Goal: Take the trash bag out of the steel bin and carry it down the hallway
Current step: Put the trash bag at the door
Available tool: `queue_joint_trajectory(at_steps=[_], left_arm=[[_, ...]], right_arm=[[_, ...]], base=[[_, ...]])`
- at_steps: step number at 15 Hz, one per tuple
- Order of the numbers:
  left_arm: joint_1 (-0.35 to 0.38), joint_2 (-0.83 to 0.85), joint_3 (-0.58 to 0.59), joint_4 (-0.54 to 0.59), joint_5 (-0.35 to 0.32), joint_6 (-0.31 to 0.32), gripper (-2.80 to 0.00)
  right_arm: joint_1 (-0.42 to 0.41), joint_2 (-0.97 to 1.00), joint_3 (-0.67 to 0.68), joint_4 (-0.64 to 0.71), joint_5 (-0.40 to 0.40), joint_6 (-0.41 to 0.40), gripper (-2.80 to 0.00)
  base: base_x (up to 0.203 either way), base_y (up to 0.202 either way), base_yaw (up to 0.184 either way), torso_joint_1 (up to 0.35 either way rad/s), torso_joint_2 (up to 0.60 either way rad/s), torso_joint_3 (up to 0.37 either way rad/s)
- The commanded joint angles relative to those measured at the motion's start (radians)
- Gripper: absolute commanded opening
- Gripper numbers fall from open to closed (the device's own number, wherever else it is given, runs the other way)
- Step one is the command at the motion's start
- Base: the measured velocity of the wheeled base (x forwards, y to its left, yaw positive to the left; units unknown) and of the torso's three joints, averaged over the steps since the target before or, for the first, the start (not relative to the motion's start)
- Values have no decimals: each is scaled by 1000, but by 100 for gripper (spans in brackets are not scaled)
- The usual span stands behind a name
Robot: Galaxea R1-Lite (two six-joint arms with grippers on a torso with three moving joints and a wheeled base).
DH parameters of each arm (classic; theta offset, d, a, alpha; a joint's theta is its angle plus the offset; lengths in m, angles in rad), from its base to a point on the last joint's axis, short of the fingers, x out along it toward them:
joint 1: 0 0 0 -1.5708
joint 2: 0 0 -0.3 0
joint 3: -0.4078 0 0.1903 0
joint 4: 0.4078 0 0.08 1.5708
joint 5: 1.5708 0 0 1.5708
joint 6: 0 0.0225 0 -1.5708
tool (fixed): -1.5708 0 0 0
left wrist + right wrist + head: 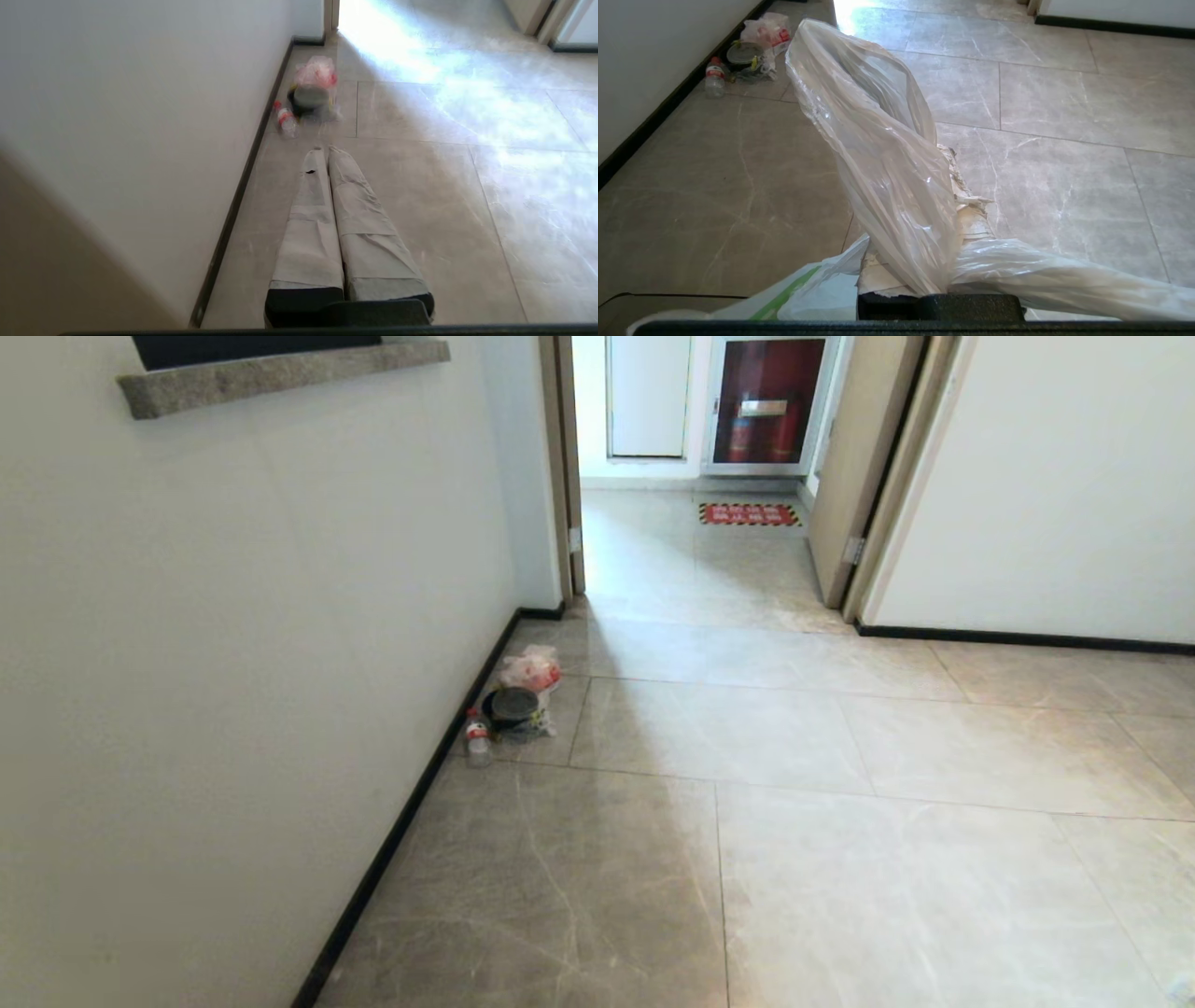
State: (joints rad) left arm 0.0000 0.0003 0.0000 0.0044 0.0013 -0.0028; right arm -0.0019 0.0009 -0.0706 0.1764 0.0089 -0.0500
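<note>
The trash bag [878, 140], thin, whitish and translucent with a green printed stripe, is clamped between the taped fingers of my right gripper [937, 154], which is shut on it. One part of the bag stands up over the fingers and the rest trails off to both sides. My left gripper [325, 150] is shut with nothing in it and points along the hallway floor [840, 756] beside the left wall. Neither arm shows in the head view. The steel bin is out of view.
Litter lies against the left wall's black skirting: a pinkish plastic bag [530, 668], a dark round container [511, 706] and a small plastic bottle [478, 739]. Ahead is a doorway [691, 560] with a red floor mat [750, 514], and a door leaf [854, 476] stands open on its right.
</note>
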Motion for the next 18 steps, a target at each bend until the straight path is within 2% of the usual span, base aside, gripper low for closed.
queue_joint_trajectory(at_steps=[1, 18], left_arm=[[0, 0, 0, 0, 0, 0, -280], [0, 0, -1, 0, 0, 1, -280]], right_arm=[[0, 1, 0, 2, 0, -1, -280], [0, 1, 0, 2, 2, -2, -280]], base=[[208, 0, -2, 6, 1, 0], [190, 0, 0, 4, 3, 2]])
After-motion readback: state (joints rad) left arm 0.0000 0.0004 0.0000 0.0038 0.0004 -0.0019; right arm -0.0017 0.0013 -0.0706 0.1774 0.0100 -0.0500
